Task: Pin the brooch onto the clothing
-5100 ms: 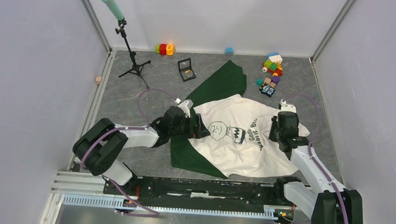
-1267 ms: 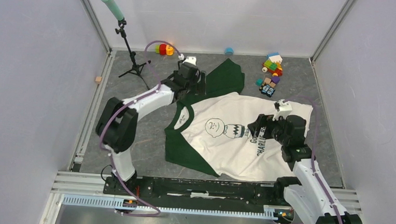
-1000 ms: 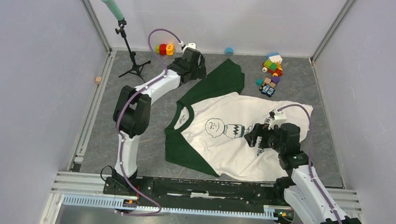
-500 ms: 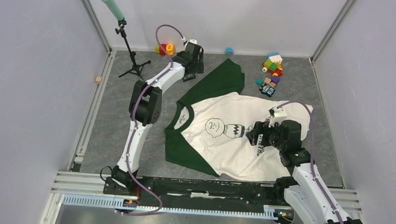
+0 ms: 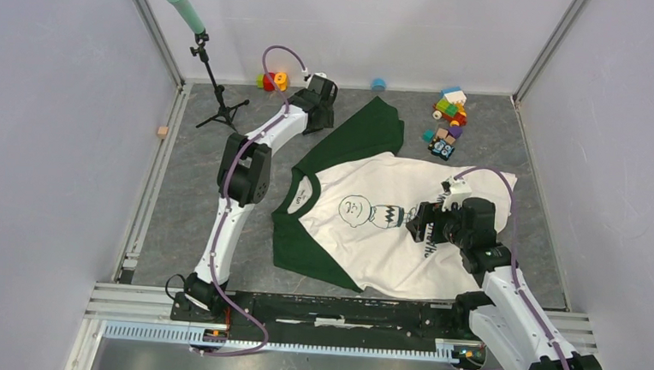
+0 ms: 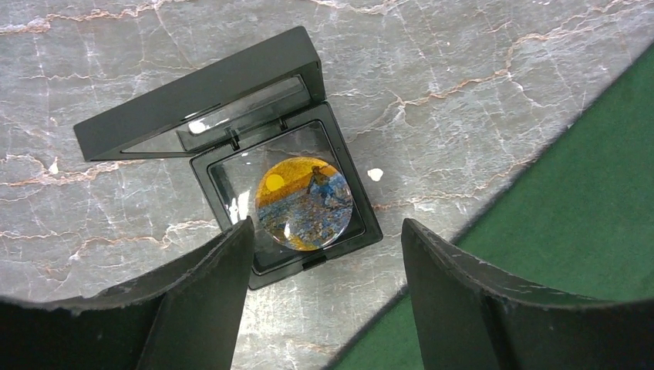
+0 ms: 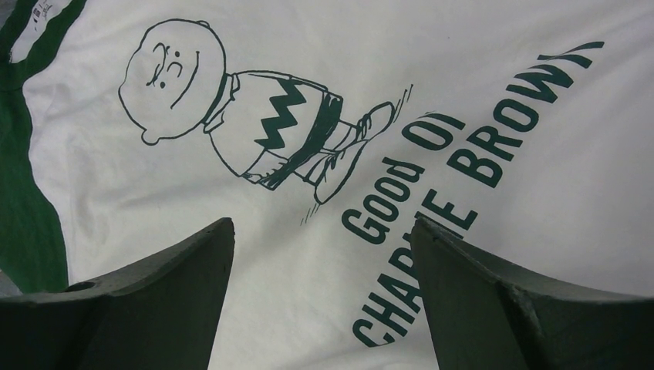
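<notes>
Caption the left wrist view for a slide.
Open left pincer above the round brooch lying in its open black box, green shirt sleeve alongside.

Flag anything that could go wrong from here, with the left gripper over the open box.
1. The brooch lies flat inside the box. The left gripper straddles it, open, one jaw over the box's edge, so it may catch the box instead.
2. The box seems loose on the table and could slide or lift.
3. The right gripper hovers open over the shirt, so the fabric may shift during pinning.
</notes>
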